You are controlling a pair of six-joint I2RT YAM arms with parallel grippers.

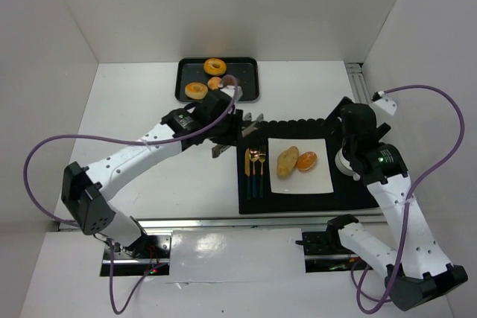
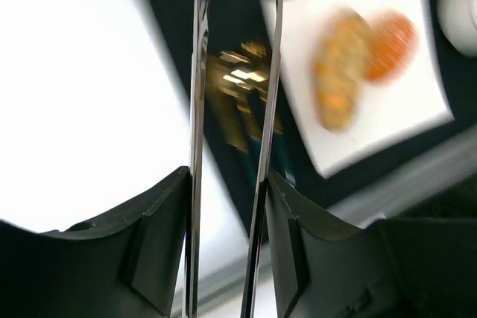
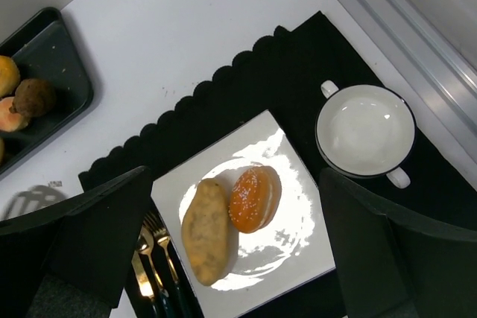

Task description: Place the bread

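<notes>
A long tan bread roll (image 1: 288, 161) and a round orange seeded bun (image 1: 307, 161) lie side by side on the white square plate (image 1: 317, 182). In the right wrist view the roll (image 3: 206, 231) and the bun (image 3: 253, 199) touch. My left gripper (image 1: 235, 132) is part open around metal tongs (image 1: 253, 124). In the left wrist view the tongs (image 2: 197, 109) stand a little apart and empty between my left gripper's jaws (image 2: 227, 173), over the left edge of the black mat (image 1: 298, 126). My right gripper (image 3: 232, 176) is open and empty above the right side of the mat.
A black tray (image 1: 186, 72) at the back holds several doughnuts and pastries. Gold cutlery (image 1: 255, 169) lies on the mat left of the plate. A white two-handled cup (image 3: 365, 130) stands on the mat right of the plate. White walls enclose the table.
</notes>
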